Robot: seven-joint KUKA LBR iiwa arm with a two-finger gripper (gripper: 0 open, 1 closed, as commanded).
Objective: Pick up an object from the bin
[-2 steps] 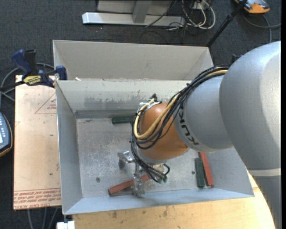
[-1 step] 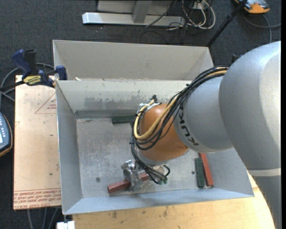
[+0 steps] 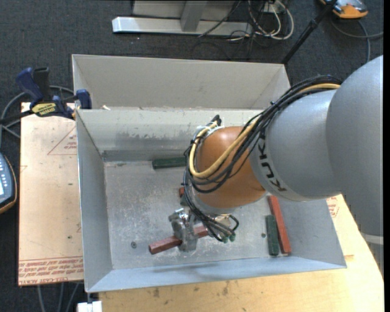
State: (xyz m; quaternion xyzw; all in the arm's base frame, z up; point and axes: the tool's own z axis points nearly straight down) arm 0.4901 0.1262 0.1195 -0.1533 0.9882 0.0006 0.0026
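Floor [image 3: 36,36] round the bin [image 3: 183,79]: dark grey carpet. Beyond the bin's far wall, a silver metal stand foot [image 3: 177,23] lies flat, with tangled black cables [image 3: 268,21] just right of it. Further right, a black rod [image 3: 304,33] runs diagonally below an orange-grey gadget [image 3: 350,7]. Well left of the bin: dark keypad device [image 3: 5,177]. Light even, shadows soft.

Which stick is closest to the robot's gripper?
The reddish-brown stick at the front, right at the gripper. The dark green stick at the back and the red stick and green stick on the right lie farther off.
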